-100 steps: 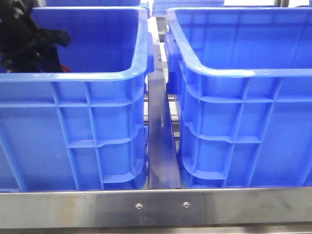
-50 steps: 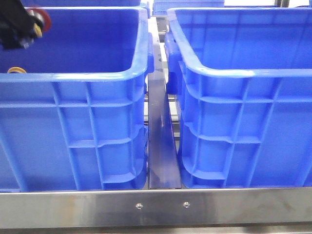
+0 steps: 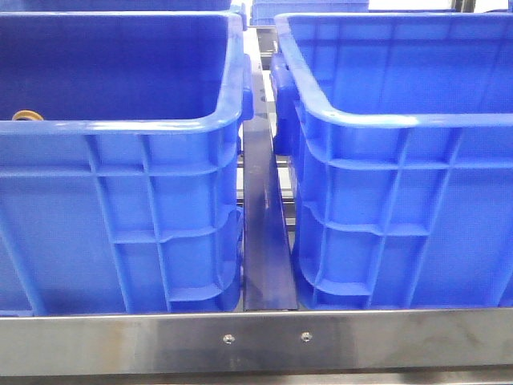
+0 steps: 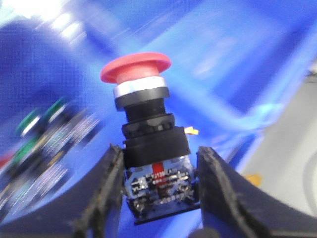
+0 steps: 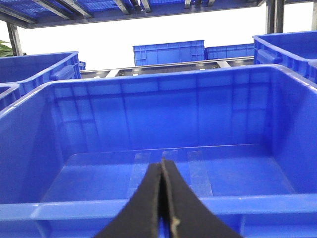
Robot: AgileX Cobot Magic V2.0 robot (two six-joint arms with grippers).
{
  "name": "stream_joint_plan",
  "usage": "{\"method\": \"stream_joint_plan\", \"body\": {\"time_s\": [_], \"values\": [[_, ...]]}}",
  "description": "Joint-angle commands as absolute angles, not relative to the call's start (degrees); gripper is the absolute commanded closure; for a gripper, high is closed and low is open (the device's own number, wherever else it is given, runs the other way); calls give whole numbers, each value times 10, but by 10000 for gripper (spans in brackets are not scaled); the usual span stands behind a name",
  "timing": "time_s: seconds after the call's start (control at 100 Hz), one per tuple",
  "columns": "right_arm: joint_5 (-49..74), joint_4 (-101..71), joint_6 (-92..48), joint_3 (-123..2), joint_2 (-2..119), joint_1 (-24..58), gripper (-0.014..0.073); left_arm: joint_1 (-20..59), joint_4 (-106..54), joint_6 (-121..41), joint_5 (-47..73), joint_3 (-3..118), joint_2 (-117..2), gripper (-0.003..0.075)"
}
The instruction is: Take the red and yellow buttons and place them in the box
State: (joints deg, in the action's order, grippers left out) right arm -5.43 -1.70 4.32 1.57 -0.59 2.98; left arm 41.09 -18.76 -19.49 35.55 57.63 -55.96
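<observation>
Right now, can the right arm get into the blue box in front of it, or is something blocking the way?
Probably yes. In the right wrist view the box stands open at the top and looks empty, and nothing stands between it and the right pincer, which is shut and holds nothing.

Front camera sits low, close against two crates [image 3: 120,200]; the blurred left wrist view perhaps shares one

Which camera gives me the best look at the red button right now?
The left wrist view. There the red button stands upright, its black body clamped in the left gripper. The front view shows neither of them, only a yellow button peeking over the left crate rim. The right wrist view shows no button.
</observation>
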Motion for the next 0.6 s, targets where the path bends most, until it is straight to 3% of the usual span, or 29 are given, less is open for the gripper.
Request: {"method": "stream_joint_plan", "body": {"time_s": [0.0,0.45,0.59], "values": [[-101,-11,42,4,-20,28,662,453,-197,-203,295,592,-549,739],[-155,-11,42,3,-20,28,662,523,-197,-203,263,592,-621,739],[-107,-15,63,-34,-20,28,662,524,-197,-203,263,592,-631,739]]}}
